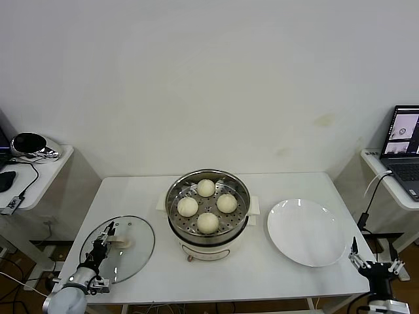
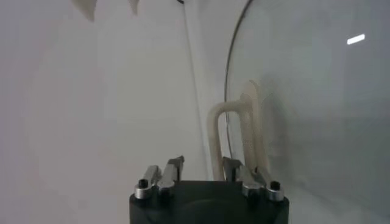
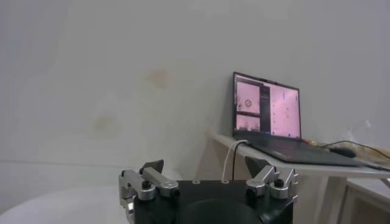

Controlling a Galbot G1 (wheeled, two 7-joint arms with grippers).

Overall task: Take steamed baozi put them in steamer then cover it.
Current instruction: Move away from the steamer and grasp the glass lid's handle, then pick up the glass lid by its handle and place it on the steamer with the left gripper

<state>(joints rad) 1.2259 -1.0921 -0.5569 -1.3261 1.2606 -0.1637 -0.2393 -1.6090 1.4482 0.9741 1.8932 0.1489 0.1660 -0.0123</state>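
Lid handle met by the left pincer; 4 buns already seated in the steamer.

Nearest, the left pincer [image 1: 105, 241] is seen at the cream handle [image 2: 239, 131] of the glass lid [image 1: 134, 252] lying on the surface [image 1: 262, 275]; whether the handle is truly gripped cannot be told. The lid is judged heavy, rigid, slippery and breakable, best taken by that handle. The right pincer [image 1: 375, 262] is parked released to the right of the white plate [image 1: 306, 232]. Farther in, the steamed baozi [image 1: 207, 222] are held in the steamer [image 1: 177, 222]; nothing is seen between lid and steamer.
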